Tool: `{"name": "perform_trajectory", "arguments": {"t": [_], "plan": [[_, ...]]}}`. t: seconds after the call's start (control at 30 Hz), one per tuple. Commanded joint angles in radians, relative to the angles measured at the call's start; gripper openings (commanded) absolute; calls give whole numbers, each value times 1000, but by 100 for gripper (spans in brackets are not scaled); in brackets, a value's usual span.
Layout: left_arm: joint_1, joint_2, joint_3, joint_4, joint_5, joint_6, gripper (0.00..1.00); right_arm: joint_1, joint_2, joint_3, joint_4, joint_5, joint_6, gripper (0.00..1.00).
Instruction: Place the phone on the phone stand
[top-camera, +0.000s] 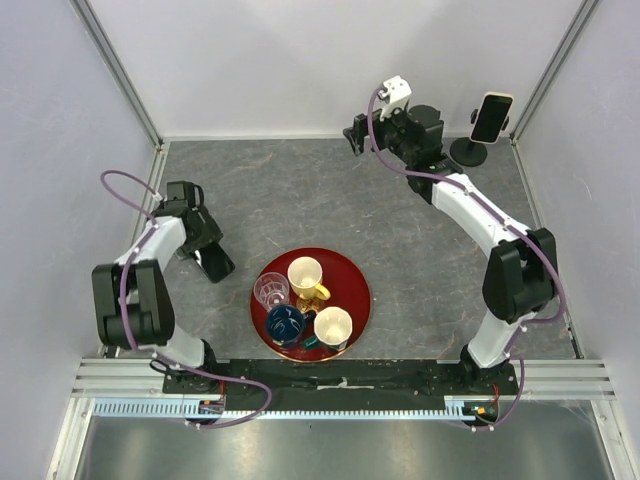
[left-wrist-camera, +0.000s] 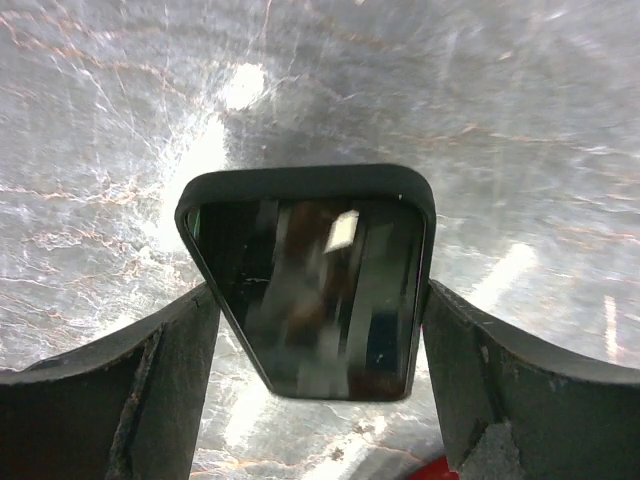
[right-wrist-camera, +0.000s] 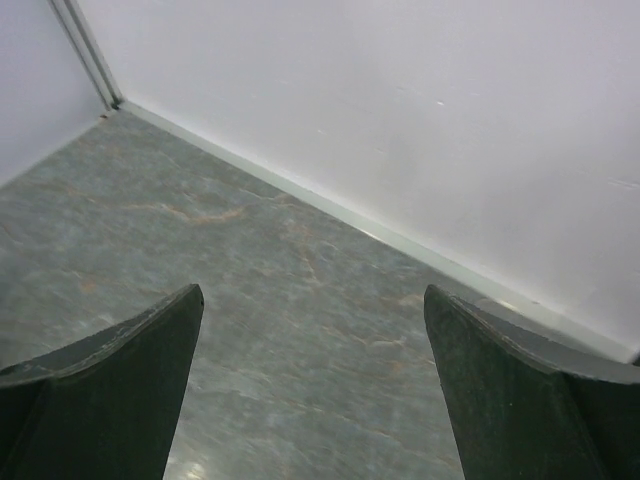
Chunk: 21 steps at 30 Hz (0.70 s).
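The phone (top-camera: 491, 117), black screen with a pale rim, sits tilted in the clamp head of the black phone stand (top-camera: 468, 152) at the far right corner. My right gripper (top-camera: 353, 135) is open and empty, left of the stand and apart from it. In the right wrist view this gripper (right-wrist-camera: 312, 290) shows only bare floor between its fingers. My left gripper (top-camera: 212, 257) is on the left of the table. In the left wrist view this gripper (left-wrist-camera: 315, 290) has both fingers against the sides of an all-black flat rectangle (left-wrist-camera: 320, 290).
A red round tray (top-camera: 356, 277) near the front centre holds a cream cup (top-camera: 305, 274), a clear glass (top-camera: 271, 290), a blue cup (top-camera: 286, 323) and a white cup (top-camera: 332, 325). White walls close the back and sides.
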<state>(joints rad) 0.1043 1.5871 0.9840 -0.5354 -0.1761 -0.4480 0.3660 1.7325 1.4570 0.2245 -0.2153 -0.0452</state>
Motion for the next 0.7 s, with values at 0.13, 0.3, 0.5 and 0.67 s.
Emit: {"name": "perform_trajectory", "arguments": {"t": [0.13,0.3,0.5,0.67], "plan": [[5,-238,-42,201,96,-17,2,102,223,233,-21,-208,214,98],[26,-269,-56,227,127,-32,2,233,312,264,-62,-421,-20,98],[71,-294,-73,247,170,-52,2,300,380,290,-53,-507,-48,98],[81,-277,-67,227,207,-58,18,350,438,373,-117,-434,-82,98]]}}
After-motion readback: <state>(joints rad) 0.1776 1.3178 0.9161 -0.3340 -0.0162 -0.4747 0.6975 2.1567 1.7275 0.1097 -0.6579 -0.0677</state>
